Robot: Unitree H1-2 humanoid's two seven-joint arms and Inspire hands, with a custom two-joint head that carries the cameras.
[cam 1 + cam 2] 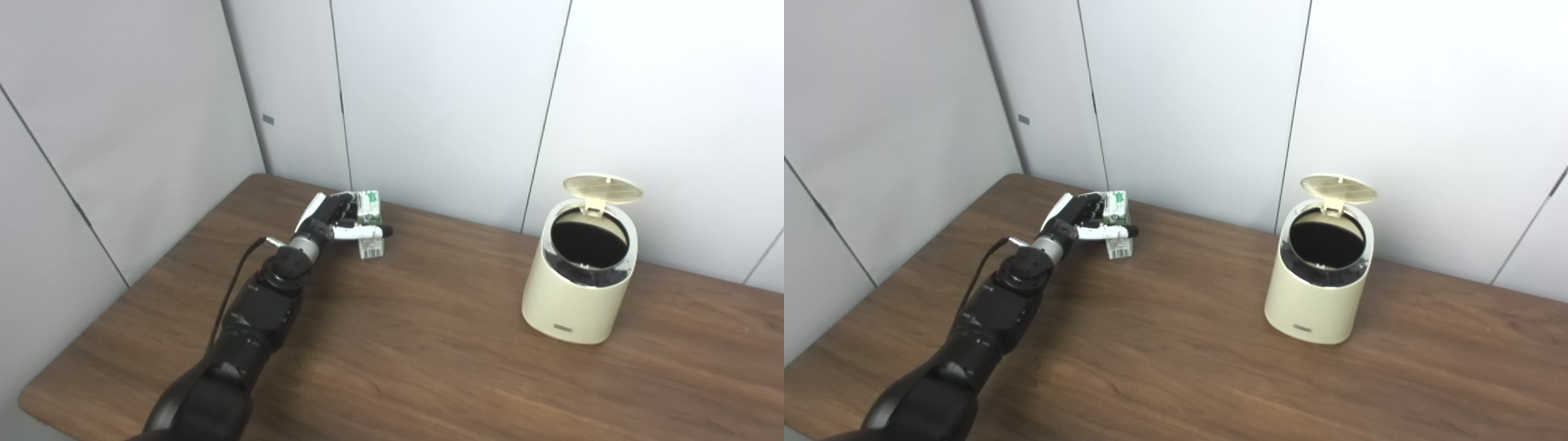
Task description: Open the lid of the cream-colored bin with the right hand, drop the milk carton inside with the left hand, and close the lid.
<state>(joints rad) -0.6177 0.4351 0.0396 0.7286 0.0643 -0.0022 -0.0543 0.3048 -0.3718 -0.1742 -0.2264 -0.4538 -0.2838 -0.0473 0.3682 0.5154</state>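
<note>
The worktop carries the cream-colored bin, lid up, well apart from the left hand, whose fingers wrap the upright milk carton; a loose hold could tip it.

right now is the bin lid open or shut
Open. The lid stands tipped back on its hinge behind the cream-colored bin, and the dark round opening is fully exposed in both views.
</note>
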